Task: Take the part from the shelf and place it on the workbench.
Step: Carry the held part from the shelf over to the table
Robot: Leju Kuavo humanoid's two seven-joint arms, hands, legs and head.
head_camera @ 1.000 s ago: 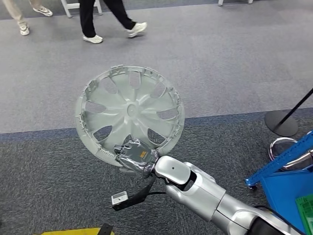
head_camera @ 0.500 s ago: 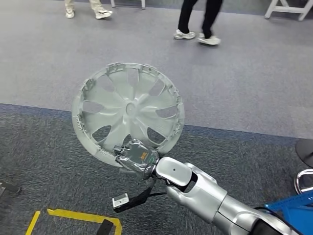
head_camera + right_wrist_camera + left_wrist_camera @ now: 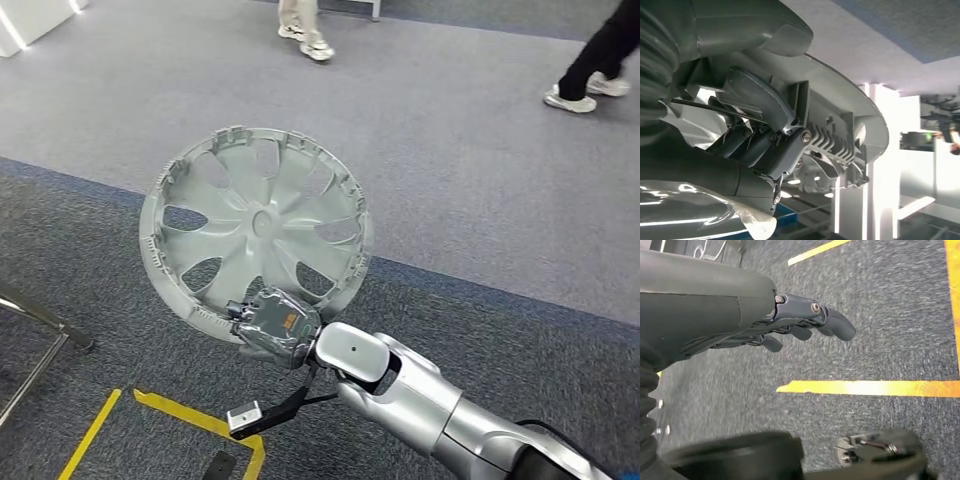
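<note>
A round silver-grey wheel cover with several spoke openings is carried flat above the carpet, in the middle of the head view. My right hand grips its near rim, the silver arm reaching in from the lower right. In the right wrist view the fingers clamp the ribbed rim of the wheel cover from close up. My left hand hangs over the dark carpet, its fingers loosely extended with nothing in them.
Yellow floor tape marks the dark carpet below the arm. A metal frame leg enters at the left edge. Two people's feet cross the light carpet at the back.
The whole view has swung left: the blue shelf and the black stand base have left the picture, and the yellow tape and metal leg have come in. My right hand still holds the wheel cover.
</note>
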